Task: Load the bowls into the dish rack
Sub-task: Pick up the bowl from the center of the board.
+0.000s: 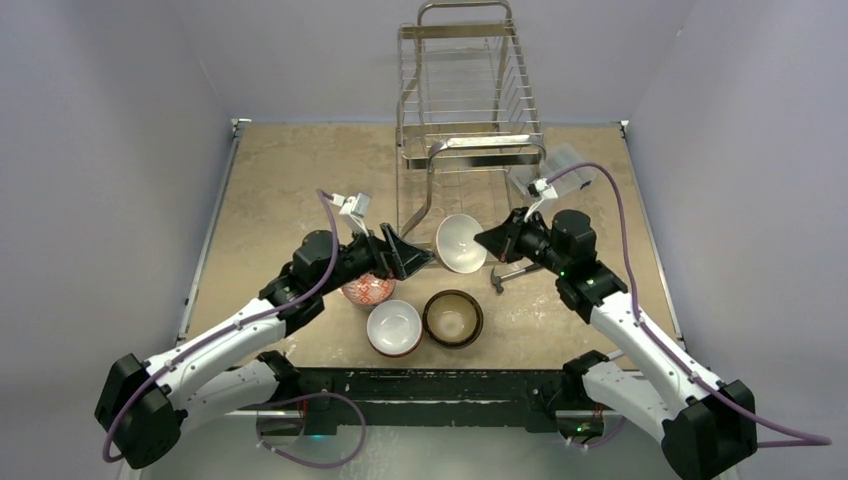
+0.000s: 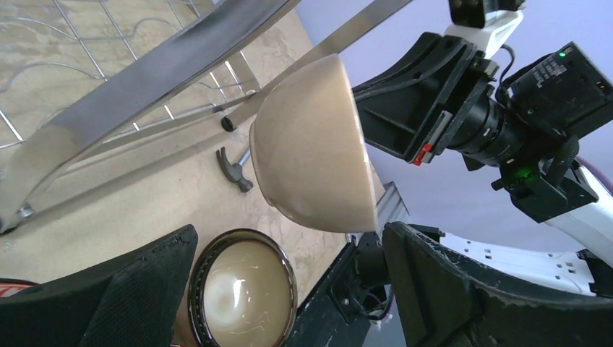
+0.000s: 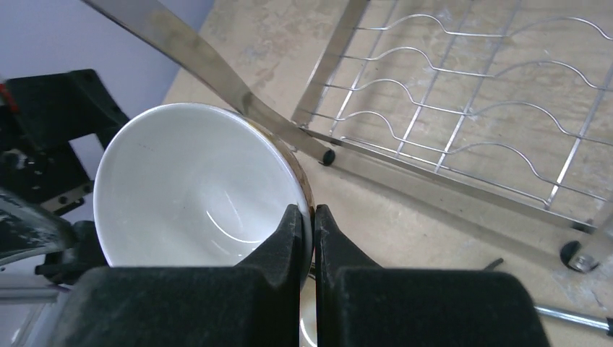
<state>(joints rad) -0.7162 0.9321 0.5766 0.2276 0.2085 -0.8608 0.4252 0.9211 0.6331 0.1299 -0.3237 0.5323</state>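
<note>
Right tool (image 3: 307, 217) is pinched on the rim of the tan ceramic bowl with the white inside (image 3: 195, 181), which is up off the desk, tipped on edge, mouth facing that arm. The tall chrome wire dish rack (image 3: 463, 123) is just beyond it. Its slanted handle tube crosses close by the rim (can't tell if touching), so room looks tight. Left tool (image 2: 289, 246) gapes wide just beside, holding nothing. Three more bowls (image 1: 394, 327) sit on the mottled tan desk (image 1: 280, 180).
</note>
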